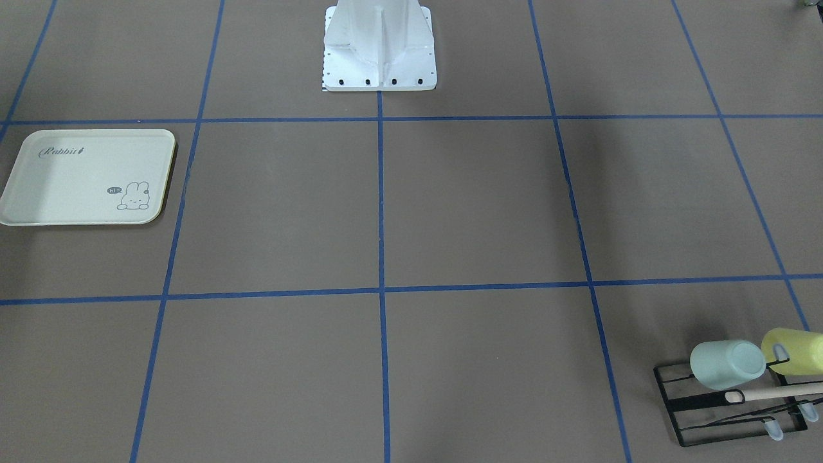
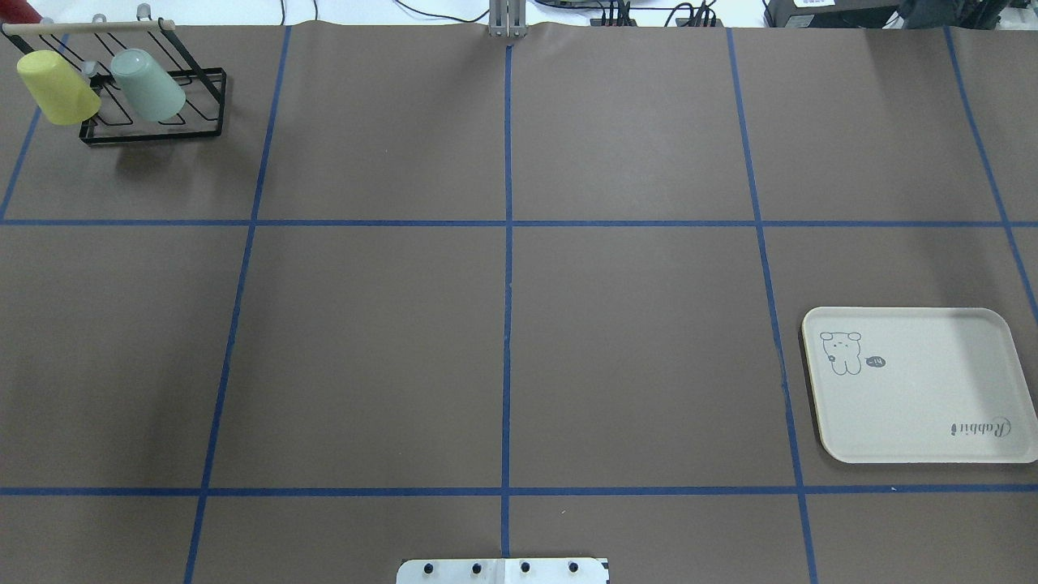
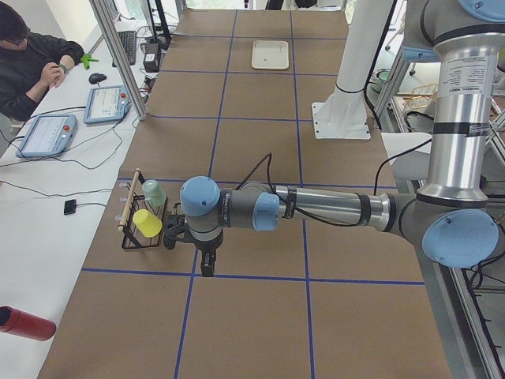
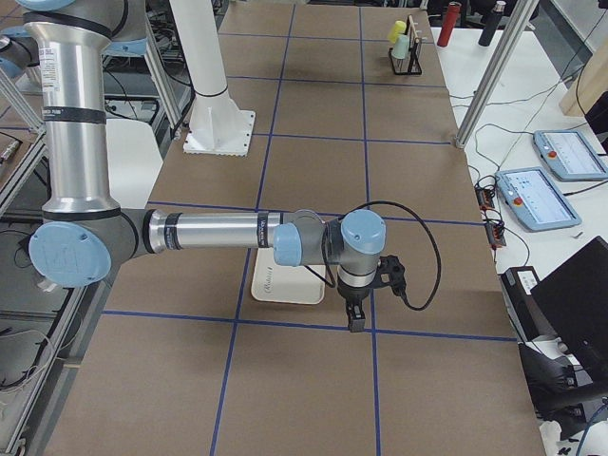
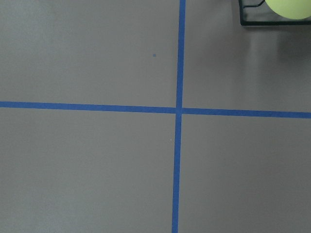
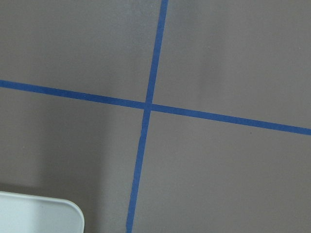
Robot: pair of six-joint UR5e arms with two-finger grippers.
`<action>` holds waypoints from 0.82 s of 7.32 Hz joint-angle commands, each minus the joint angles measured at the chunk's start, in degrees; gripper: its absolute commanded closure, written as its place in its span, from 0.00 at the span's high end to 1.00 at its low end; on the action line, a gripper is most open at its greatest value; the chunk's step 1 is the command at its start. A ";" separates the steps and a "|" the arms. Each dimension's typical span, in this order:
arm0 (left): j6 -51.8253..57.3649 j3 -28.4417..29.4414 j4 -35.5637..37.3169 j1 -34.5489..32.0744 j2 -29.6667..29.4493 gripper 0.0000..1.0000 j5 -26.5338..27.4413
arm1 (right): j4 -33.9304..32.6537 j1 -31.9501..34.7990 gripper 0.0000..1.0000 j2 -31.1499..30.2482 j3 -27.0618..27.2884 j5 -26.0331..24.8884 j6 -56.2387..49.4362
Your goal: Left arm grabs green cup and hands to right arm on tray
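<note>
The pale green cup [image 1: 726, 363] hangs mouth-down on a black wire rack [image 1: 707, 411] at the table's far left corner, also in the overhead view [image 2: 147, 83]. The cream tray [image 2: 916, 389] with the rabbit drawing lies flat on the robot's right side. The left gripper [image 3: 207, 264] shows only in the left side view, hanging above the table just beside the rack. The right gripper [image 4: 354, 318] shows only in the right side view, hanging next to the tray [image 4: 280, 282]. I cannot tell whether either is open or shut. Neither holds anything that I can see.
A yellow cup [image 1: 794, 350] hangs on the same rack next to the green one, with a wooden rod [image 2: 89, 27] along the rack's top. The robot's white base [image 1: 379, 48] stands at mid-table. A person [image 3: 28, 55] sits at the side desk.
</note>
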 commanded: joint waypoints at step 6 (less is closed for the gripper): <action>-0.01 -0.56 -7.59 0.18 0.00 1.00 -0.31 | 0.18 0.00 1.00 0.96 2.80 -0.38 0.31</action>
